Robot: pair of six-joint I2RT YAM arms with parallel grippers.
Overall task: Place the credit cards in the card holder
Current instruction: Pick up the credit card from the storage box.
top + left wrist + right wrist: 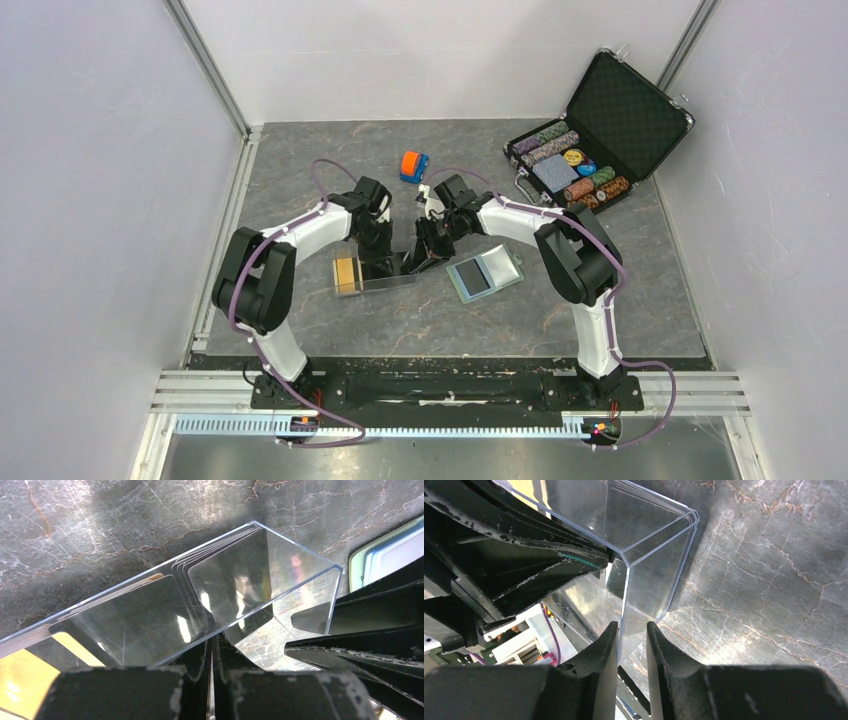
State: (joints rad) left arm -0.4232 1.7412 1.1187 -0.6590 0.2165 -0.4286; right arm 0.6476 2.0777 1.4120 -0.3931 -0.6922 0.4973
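from above, both arms meet over a long clear plastic tray (385,281) on the grey marbled tabletop (539,290). thin orange-gold and black credit cards (347,273) sit in the tray, and the pale blue folding card holder (485,272) lies open just to its right. left wrist: the left tool (212,680) is pinched tight on the tray's near wall. right wrist: the right tool (631,650) stands narrow, straddling the tray's end wall with a gap beside it.

- The clear tray (649,555) blocks the way ahead of the right pincer (631,630), its end wall standing between the parted jaws.
- The left pincer (214,645), clamped on the tray's long wall, crowds in just beside.
- To the right pincer's right lies bare worktop (764,605), then the card holder (484,273).
- Beyond both pincers a toy car (414,165) stands near.
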